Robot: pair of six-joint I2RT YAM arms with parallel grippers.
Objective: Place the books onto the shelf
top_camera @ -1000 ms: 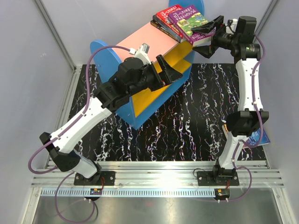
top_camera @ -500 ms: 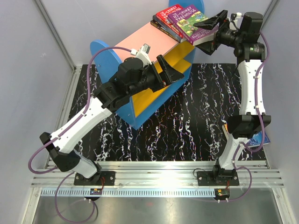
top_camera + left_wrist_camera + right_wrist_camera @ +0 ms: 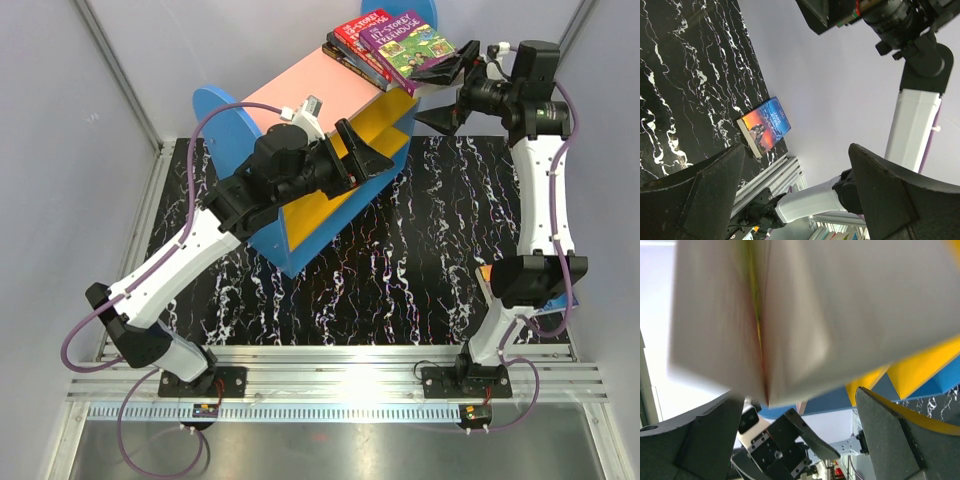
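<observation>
Right gripper (image 3: pixel 434 92) spread wide; purple book (image 3: pixel 415 45) lies flat atop the stack (image 3: pixel 358 30) on the shelf (image 3: pixel 310 85), just ahead of my fingertips (image 3: pixel 438 118), long axis pointing at me. Cover reads "STOREY TREEHOUSE". Left gripper (image 3: pixel 365 152) spread too, close beside the shelf.

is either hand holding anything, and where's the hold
Nothing is gripped. The left hand is open and empty; the right hand is open wide around the purple book's page edge.
</observation>
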